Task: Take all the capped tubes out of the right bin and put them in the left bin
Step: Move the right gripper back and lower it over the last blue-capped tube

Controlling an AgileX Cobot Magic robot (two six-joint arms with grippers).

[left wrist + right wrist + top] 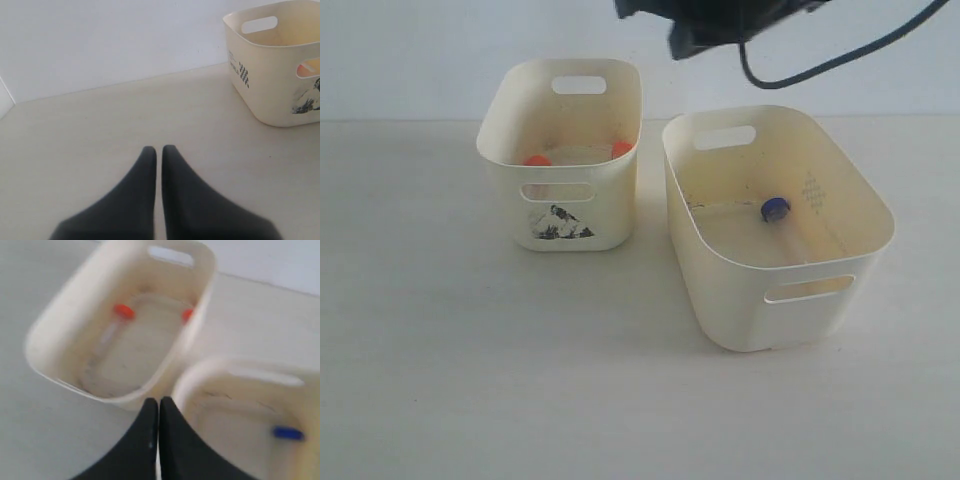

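Observation:
One capped tube with a dark blue cap lies on the floor of the right bin. Two capped tubes with orange-red caps lie in the left bin, which has a black print on its front. My right gripper is shut with nothing in it. It hangs high over the gap between the left bin and the right bin, where the blue cap shows. My left gripper is shut and empty, low over the bare table, apart from the left bin.
The right arm's dark body and its cable hang at the top of the exterior view above the bins. A pale wall stands behind the table. The tabletop stretches wide in front of the bins.

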